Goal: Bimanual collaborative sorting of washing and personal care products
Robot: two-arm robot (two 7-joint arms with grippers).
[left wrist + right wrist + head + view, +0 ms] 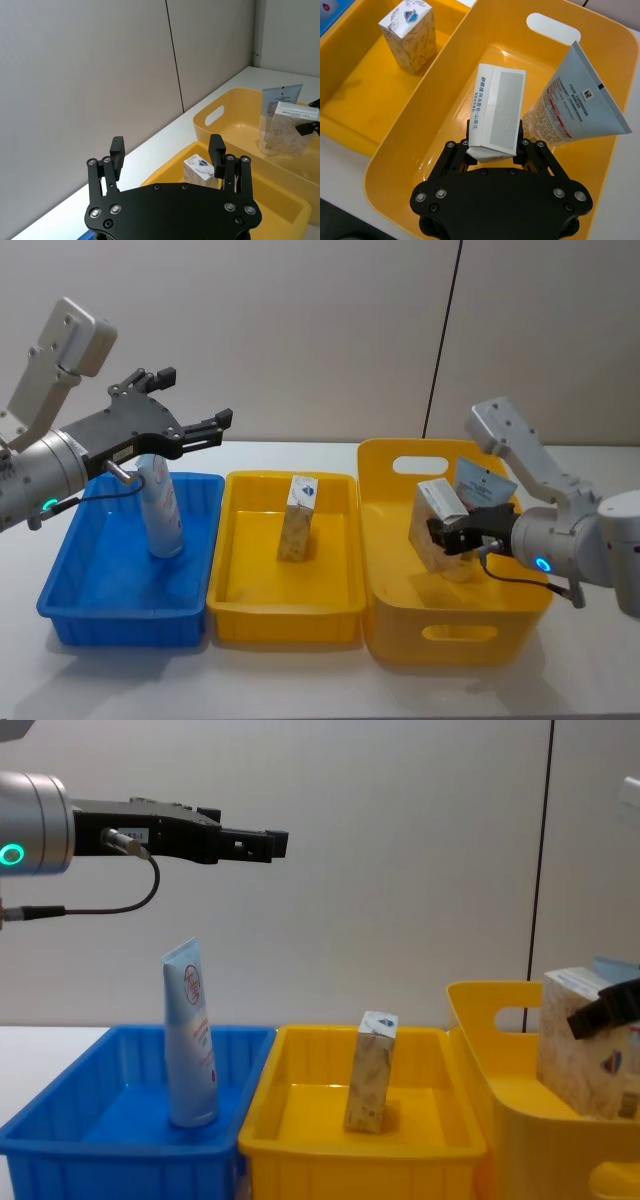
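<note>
Right gripper (496, 150): clamped on a beige carton (498, 111), tilted inside the deep yellow bin (392, 465), next to a tube (575, 100).
Left gripper (198, 401): spread wide, empty, above the blue bin's (60, 580) standing tube (161, 505).
Middle yellow bin (232, 585): one carton (298, 518) upright.

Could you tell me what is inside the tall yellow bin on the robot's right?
A beige carton, gripped by the right gripper, and a pale squeeze tube standing on its cap beside it. The tall yellow bin floor under the carton is hidden.
</note>
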